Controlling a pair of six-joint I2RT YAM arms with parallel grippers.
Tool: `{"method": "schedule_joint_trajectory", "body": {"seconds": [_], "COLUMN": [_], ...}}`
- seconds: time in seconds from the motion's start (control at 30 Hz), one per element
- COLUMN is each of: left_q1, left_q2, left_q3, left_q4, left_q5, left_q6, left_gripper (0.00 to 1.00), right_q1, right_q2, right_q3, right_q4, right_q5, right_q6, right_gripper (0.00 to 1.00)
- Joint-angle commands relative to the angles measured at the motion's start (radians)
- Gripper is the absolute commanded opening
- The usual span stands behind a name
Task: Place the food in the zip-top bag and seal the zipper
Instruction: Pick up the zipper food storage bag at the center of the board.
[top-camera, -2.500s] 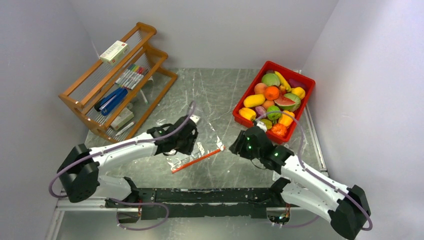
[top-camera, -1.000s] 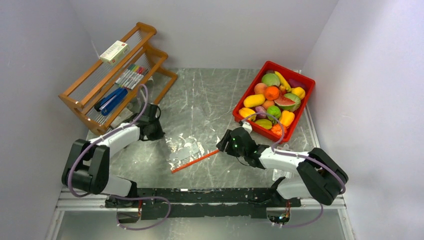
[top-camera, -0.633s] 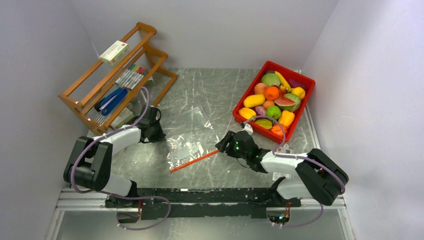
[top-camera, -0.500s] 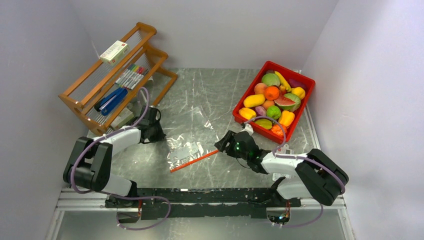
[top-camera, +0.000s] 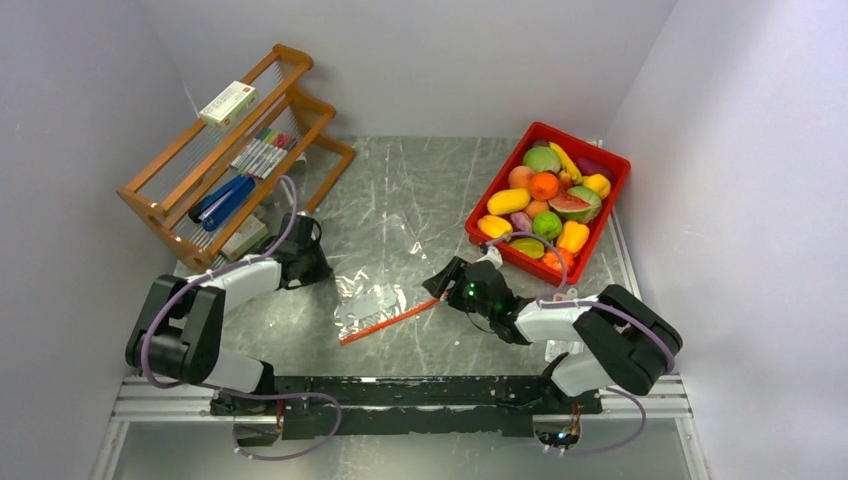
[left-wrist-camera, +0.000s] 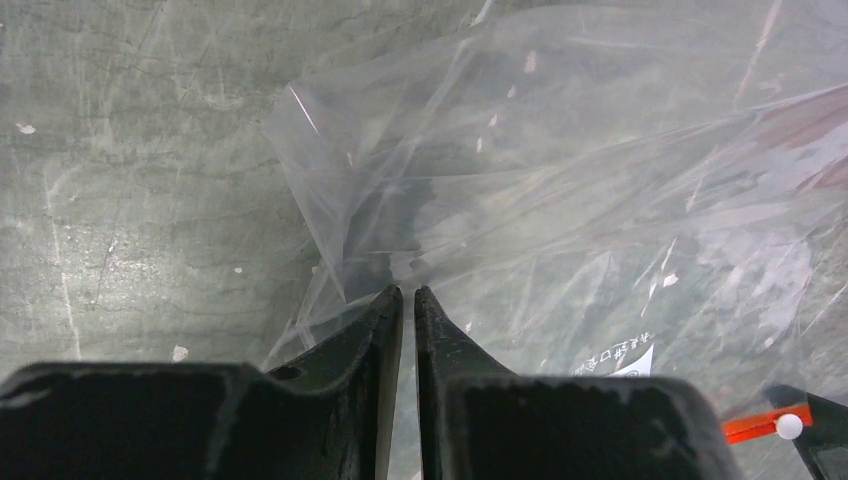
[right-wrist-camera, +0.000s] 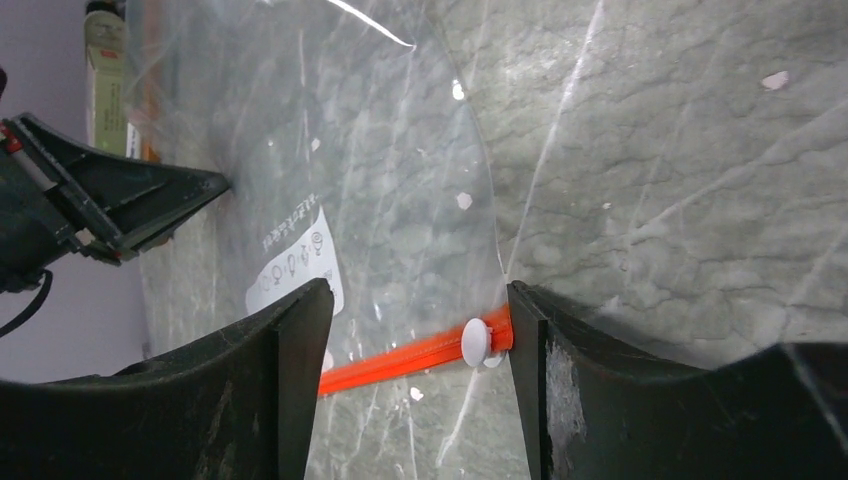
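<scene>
Bearing illegible print, white label (right-wrist-camera: 295, 262) marks the zip-top bag (right-wrist-camera: 380, 150).

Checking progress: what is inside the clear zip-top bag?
Nothing: the table shows through the zip-top bag; the food sits in the red tray. The edge pinched by the left gripper is hidden.

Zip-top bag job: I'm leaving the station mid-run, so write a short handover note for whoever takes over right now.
Left claw: shut, pinching the zip-top bag's clear edge.
Right claw: open, straddling the zipper's end by the white slider, not gripping.
Things: bag lies flat on the table; all food sits in the red bin.
Done: nothing bagged.
Left: open the mouth, load food, seal.
</scene>
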Motion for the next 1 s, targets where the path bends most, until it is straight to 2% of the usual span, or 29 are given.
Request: {"method": "schedule_joint_trajectory", "body": {"seconds": [0.0,0.07,0.2,0.27,0.4,0.47,0.53,0.6,0.67,0.73,0.8,0.9,0.97], "left_q1": [0.007,0.007,0.007,0.007,0.006,0.006,0.006,0.005,0.000,-0.024,-0.065,-0.132,-0.162], "left_q2": [0.016,0.012,-0.012,-0.037,-0.116,-0.156,-0.181,-0.196,-0.222,-0.266,-0.333,-0.427,-0.455], "left_q3": [-0.037,-0.037,-0.039,-0.037,0.013,0.052,0.106,0.162,0.198,0.223,0.230,0.224,0.212], "left_q4": [-0.042,-0.041,-0.039,-0.037,-0.072,-0.099,-0.132,-0.173,-0.180,-0.180,-0.181,-0.183,-0.186], "left_q5": [0.020,0.023,0.034,0.054,0.089,0.111,0.151,0.213,0.363,0.459,0.490,0.590,0.611], "left_q6": [0.002,0.001,-0.007,-0.009,0.017,0.055,0.109,0.177,0.267,0.409,0.520,0.689,0.750], "left_gripper": [0.13,0.13,0.15,0.19,0.30,0.37,0.41,0.41,0.43,0.43,0.45,0.52,0.58], "right_q1": [0.009,0.010,0.010,0.009,0.007,0.004,0.000,-0.010,-0.024,-0.039,-0.048,-0.067,-0.081], "right_q2": [-0.029,-0.048,-0.043,-0.030,-0.043,-0.067,-0.088,-0.101,-0.105,-0.108,-0.119,-0.131,-0.133], "right_q3": [-0.006,-0.002,0.035,0.060,0.131,0.180,0.215,0.248,0.288,0.326,0.355,0.381,0.395], "right_q4": [0.044,0.019,-0.054,-0.080,-0.151,-0.222,-0.276,-0.312,-0.355,-0.385,-0.395,-0.396,-0.387], "right_q5": [-0.048,-0.043,-0.032,-0.049,-0.060,-0.045,-0.050,-0.068,-0.106,-0.143,-0.179,-0.248,-0.299], "right_q6": [0.003,0.008,0.011,0.002,-0.063,-0.097,-0.117,-0.126,-0.128,-0.123,-0.109,-0.060,-0.014], "right_gripper": [0.63,0.60,0.47,0.37,0.08,0.00,0.00,0.00,0.00,0.00,0.00,0.00,0.00]}}
